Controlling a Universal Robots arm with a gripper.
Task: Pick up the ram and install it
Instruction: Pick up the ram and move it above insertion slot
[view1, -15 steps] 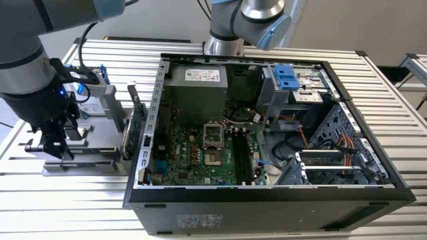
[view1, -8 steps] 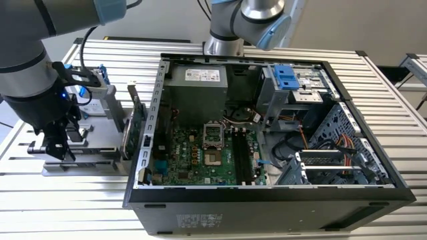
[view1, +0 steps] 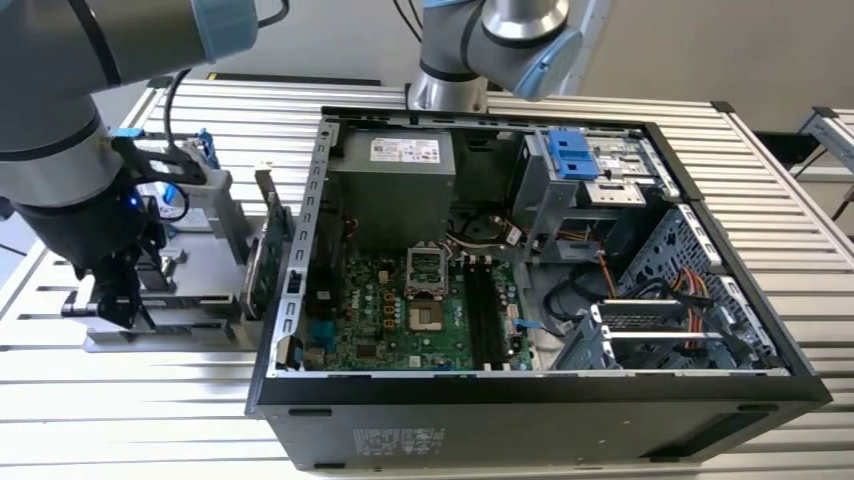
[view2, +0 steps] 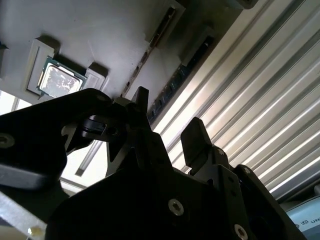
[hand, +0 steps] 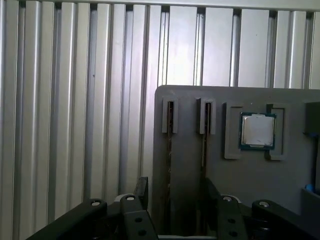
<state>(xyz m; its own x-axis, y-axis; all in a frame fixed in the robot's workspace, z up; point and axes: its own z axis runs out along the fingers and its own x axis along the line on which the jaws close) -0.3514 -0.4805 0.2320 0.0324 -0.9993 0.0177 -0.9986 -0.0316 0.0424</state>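
Note:
Two slim dark ram sticks stand on edge in slots of the grey parts tray (hand: 190, 160): one ram stick (hand: 169, 120) and a second (hand: 204, 120); in the second wrist view they are the ram stick (view2: 150, 47) and its neighbour (view2: 176, 79). My gripper (hand: 176, 189) hovers open just above the tray, its two fingers apart, and both sticks run between them. The second wrist view also has the open gripper (view2: 169, 117) over the sticks. In the exterior view the gripper (view1: 114, 300) hangs over the tray (view1: 160, 335) at that view's left, beside the open computer case (view1: 534, 390).
A processor chip (hand: 257, 131) lies in a tray pocket next to the sticks. A green expansion card (view1: 274, 250) and a blue-framed drive (view1: 187, 165) stand on the tray. Black memory slots (view1: 487, 320) lie on the motherboard (view1: 387, 320). A second arm (view1: 494, 40) rises behind the case.

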